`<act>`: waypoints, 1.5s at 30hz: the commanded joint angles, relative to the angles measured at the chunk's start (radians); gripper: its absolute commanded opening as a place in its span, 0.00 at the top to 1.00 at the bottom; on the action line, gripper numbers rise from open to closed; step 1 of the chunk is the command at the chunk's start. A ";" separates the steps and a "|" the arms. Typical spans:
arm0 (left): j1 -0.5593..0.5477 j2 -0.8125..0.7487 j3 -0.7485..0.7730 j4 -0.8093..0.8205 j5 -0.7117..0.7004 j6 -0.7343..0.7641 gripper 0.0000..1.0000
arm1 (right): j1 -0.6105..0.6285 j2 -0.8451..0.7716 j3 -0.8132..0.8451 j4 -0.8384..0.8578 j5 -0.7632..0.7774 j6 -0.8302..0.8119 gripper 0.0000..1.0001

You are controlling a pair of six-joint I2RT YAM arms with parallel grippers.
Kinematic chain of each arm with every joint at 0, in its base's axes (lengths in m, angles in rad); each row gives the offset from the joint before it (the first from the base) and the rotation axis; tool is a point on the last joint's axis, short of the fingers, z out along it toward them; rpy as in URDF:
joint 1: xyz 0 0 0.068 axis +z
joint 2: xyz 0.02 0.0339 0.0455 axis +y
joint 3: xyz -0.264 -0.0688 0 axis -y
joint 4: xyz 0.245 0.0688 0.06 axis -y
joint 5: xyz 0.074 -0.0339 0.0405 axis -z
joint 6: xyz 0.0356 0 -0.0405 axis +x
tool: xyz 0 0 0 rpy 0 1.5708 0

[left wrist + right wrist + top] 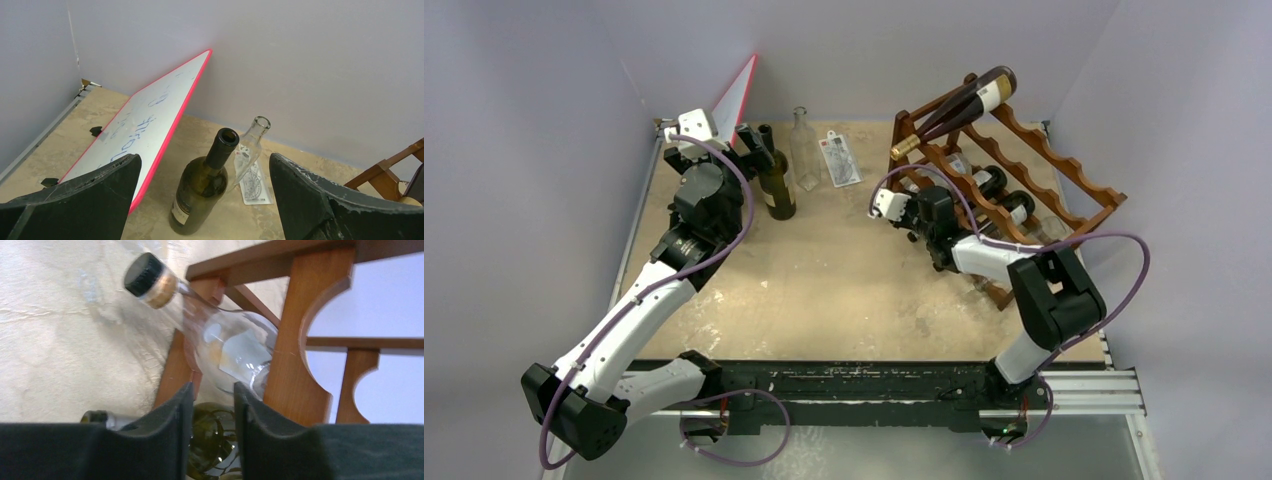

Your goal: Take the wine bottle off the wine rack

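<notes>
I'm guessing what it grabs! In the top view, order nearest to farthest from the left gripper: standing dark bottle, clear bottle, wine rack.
1. Standing dark bottle, beside the left gripper.
2. Clear bottle, slightly right.
3. Wine rack, far right.

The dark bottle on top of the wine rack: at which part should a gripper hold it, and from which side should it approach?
Grip the dark bottle at its gold-foiled neck, coming from the left end of the wine rack in the top view. The neck is slim and juts past the rack there; the body looks too wide.
</notes>
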 commanded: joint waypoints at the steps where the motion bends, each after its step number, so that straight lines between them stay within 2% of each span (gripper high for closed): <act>1: 0.008 -0.007 0.047 0.018 0.012 -0.011 0.00 | 0.004 -0.079 0.101 -0.129 -0.070 0.016 0.54; 6: 0.008 -0.009 0.047 0.018 0.007 -0.011 0.00 | 0.119 -0.193 0.068 -0.192 -0.164 0.003 0.36; 13: 0.008 -0.008 0.048 0.014 0.015 -0.018 0.00 | 0.172 -0.419 0.079 -0.346 -0.340 0.001 0.22; 20: 0.008 -0.006 0.049 0.013 0.022 -0.025 0.00 | 0.168 -0.562 0.169 -0.383 -0.186 -0.039 0.03; 22: 0.008 -0.005 0.052 0.010 0.027 -0.026 0.00 | 0.153 -0.559 0.215 -0.384 -0.145 -0.093 0.03; 27: 0.006 -0.011 0.057 0.005 0.031 -0.024 0.00 | 0.019 -0.515 0.306 -0.447 -0.302 -0.185 0.03; 31: 0.003 -0.017 0.056 0.005 0.026 -0.021 0.00 | -0.021 -0.487 0.289 -0.402 -0.372 -0.332 0.02; 34: -0.003 -0.019 0.056 0.005 0.019 -0.017 0.00 | -0.057 -0.438 0.327 -0.391 -0.386 -0.353 0.01; 39: -0.007 -0.018 0.056 0.006 0.028 -0.023 0.00 | -0.119 -0.365 0.426 -0.398 -0.328 -0.289 0.03; 42: -0.015 -0.017 0.058 0.004 0.035 -0.024 0.00 | -0.193 -0.331 0.515 -0.413 -0.370 -0.107 0.05; 45: -0.023 -0.011 0.058 0.006 0.046 -0.027 0.00 | -0.210 -0.301 0.600 -0.427 -0.293 0.130 0.05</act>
